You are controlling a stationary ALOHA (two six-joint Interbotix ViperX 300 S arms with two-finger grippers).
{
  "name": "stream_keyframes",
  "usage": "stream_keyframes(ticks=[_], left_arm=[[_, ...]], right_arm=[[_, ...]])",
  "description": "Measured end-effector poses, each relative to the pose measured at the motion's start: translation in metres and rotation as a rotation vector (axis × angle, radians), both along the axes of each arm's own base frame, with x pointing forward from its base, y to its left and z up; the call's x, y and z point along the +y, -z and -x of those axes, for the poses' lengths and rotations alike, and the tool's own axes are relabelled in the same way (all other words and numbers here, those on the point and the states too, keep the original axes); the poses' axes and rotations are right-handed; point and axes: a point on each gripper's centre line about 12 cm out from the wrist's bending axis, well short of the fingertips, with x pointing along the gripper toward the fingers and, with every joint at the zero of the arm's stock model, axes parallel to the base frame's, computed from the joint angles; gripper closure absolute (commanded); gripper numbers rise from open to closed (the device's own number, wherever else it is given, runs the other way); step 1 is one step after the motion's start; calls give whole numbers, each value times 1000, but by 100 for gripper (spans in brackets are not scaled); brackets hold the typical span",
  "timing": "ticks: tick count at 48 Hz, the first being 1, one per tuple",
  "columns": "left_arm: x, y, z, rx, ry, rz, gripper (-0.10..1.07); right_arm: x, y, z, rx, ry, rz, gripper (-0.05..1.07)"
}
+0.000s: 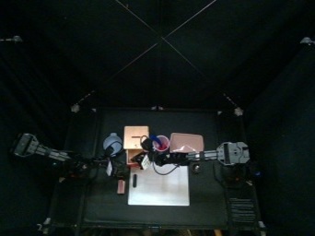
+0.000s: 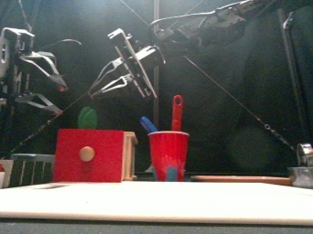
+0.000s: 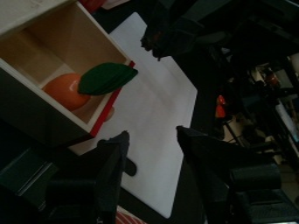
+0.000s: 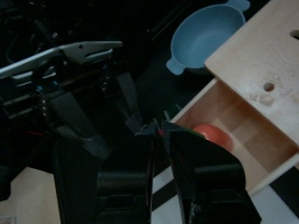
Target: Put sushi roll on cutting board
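Observation:
The white cutting board (image 1: 160, 191) lies at the table's front middle and fills the foreground of the front view (image 2: 156, 203). My right gripper (image 4: 149, 133) hangs above the table behind the board (image 1: 150, 162). Its jaws are drawn close on a small dark piece at their tips, the sushi roll (image 4: 152, 128). In the front view the right gripper (image 2: 123, 71) is well above the red box. My left gripper (image 3: 152, 150) is open and holds nothing, over the board's left edge (image 3: 158, 96). It stands to the left of the right one (image 2: 40, 82).
A wooden box with a red front (image 2: 94, 154) holds an orange piece with a green leaf (image 3: 87, 83). A red cup with utensils (image 2: 169, 155), a blue scoop (image 4: 208, 35), a tan block (image 1: 138, 132) and a pinkish tray (image 1: 189, 143) stand behind the board. A small reddish-brown piece (image 1: 120, 187) lies to the board's left.

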Motion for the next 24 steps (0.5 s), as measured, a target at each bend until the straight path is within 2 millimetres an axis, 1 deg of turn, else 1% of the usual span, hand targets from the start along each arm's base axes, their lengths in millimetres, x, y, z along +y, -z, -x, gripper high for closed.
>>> stream_keyframes(ticks=[6,9,12,15,20,24], left_arm=[[0,1,0,2,-2,0,13],[0,1,0,2,0,0,13],[0,1,1,3,-2,-1,13],[0,2,1,5,0,-1,13],[1,4,2,11,0,-2,13],[1,5,3,14,-2,-3,13]], right_arm=[[4,21,-11,29,-6,-17,47],[8,27,-17,32,-12,-25,47],[8,31,-18,42,-7,-26,47],[6,37,-14,60,5,-25,47],[0,59,-2,126,42,-37,47],[-9,65,5,151,70,-36,47]])
